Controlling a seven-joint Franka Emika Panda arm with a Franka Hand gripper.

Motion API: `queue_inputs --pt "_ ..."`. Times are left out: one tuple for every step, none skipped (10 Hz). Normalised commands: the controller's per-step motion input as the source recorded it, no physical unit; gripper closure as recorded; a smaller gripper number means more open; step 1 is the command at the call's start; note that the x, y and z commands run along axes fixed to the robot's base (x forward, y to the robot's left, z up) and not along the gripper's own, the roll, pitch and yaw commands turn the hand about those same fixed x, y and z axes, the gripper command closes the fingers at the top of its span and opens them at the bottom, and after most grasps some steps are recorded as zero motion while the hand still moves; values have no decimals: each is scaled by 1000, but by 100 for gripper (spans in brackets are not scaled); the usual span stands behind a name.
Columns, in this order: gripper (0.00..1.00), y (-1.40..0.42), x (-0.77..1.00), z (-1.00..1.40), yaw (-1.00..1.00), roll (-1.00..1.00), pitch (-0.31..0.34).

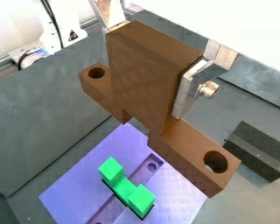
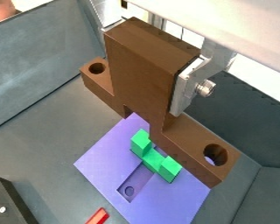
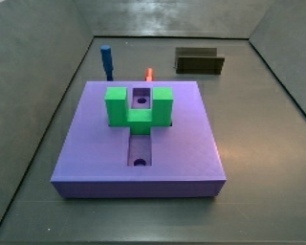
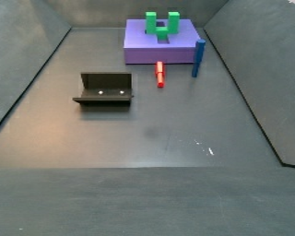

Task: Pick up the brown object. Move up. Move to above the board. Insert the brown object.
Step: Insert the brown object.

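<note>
My gripper [image 1: 146,63] is shut on the brown object [image 1: 149,83], an orange-brown bar with a tall middle block and a round hole at each end. One silver finger [image 1: 192,83] presses the block's side; the opposite finger is mostly hidden. It shows the same in both wrist views [image 2: 143,74]. Held in the air, the bar hangs above the lavender board [image 1: 78,188], over the green U-shaped block [image 1: 125,184] and the groove. Both side views show the board [image 3: 182,153] [image 4: 137,41] and the green block [image 3: 137,107], but not my gripper or the brown object.
A dark olive open box [image 3: 199,61] [image 4: 104,89] stands on the grey floor away from the board. A thin red peg [image 3: 149,74] lies and a blue peg [image 3: 106,63] stands beside the board's far edge. Grey walls enclose the floor.
</note>
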Motion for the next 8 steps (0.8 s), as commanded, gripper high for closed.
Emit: queue_inputs --pt "100 0 -140 -366 -529 -234 -199" --pt "100 -31 -134 -314 -846 -244 -247" --pt "100 -40 -100 -300 -871 -229 -243" --pt "100 -37 -69 -291 -894 -210 -241" --pt "100 0 0 -311 -974 -100 -180" --pt "100 0 0 -300 -966 -56 -166" --pt "100 -29 0 -351 -986 -3 -141" --pt "100 -29 0 -343 -1000 0 -84"
